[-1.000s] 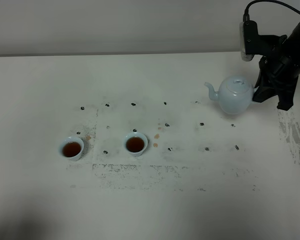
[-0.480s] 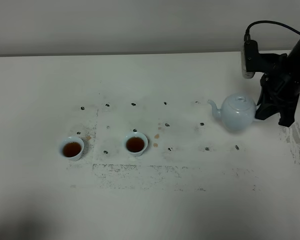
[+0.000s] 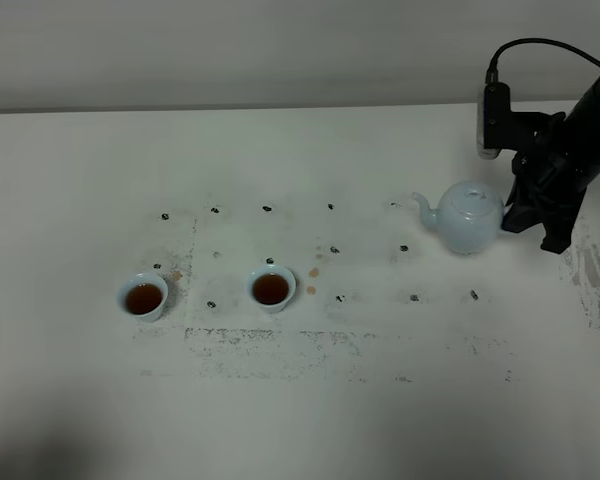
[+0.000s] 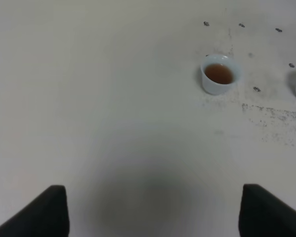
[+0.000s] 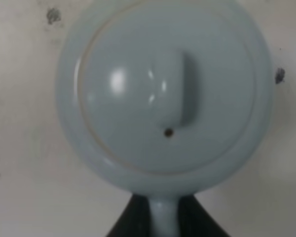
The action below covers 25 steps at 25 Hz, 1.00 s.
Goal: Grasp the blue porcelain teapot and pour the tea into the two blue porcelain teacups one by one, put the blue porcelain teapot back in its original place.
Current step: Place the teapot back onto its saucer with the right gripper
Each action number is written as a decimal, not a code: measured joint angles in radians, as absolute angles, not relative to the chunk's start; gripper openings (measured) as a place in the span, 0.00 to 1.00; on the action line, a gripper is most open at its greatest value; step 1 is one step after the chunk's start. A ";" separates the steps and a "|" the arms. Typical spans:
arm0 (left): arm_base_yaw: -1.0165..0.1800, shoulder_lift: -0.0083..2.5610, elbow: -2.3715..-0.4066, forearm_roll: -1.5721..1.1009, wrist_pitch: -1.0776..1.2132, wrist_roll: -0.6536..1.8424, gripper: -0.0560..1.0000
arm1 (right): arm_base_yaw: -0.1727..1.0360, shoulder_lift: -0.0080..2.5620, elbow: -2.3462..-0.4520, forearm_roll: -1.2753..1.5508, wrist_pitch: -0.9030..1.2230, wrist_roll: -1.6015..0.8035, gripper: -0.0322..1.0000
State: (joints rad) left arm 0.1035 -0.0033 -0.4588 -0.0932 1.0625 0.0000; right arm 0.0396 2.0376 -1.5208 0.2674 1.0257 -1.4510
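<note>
The right gripper (image 5: 164, 219) clasps the handle (image 5: 163, 221) of the teapot (image 3: 468, 216), its two dark fingers pressed on either side of the pale loop; the left gripper (image 4: 153, 210) holds nothing and its fingers stand wide apart, well away from the teapot

The teapot sits at or just above the table (image 3: 80, 180), far to the right of the two cups (image 3: 143, 297) (image 3: 271, 289); whether its base touches cannot be told; both cups hold brown tea, so I judge that only the setting-down is left

Risk: the grip is on a thin glossy loop, so if the fingers part while the base is off the surface or tilted, the teapot could drop, rock or slop tea from the spout (image 3: 423, 205); the lid (image 5: 165, 91) is loose-looking and a jolt could shift it; pulling back before fully letting go could drag the teapot

Its long axis runs spout to handle, roughly level; the spout points towards the cups, the handle away from them
</note>
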 joint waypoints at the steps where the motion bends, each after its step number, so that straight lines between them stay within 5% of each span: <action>1: 0.104 -0.003 -0.459 -0.093 1.063 0.000 0.69 | 0.040 2.046 -1.521 0.268 1.014 -1.451 0.07; 25: 0.104 -0.003 -0.459 -0.093 1.063 0.000 0.69 | 0.034 2.106 -1.521 0.245 0.914 -1.421 0.07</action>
State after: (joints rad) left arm 0.1035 -0.0033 -0.4588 -0.0932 1.0625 0.0000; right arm 0.0339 2.1063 -1.5208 0.2446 0.9138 -1.4208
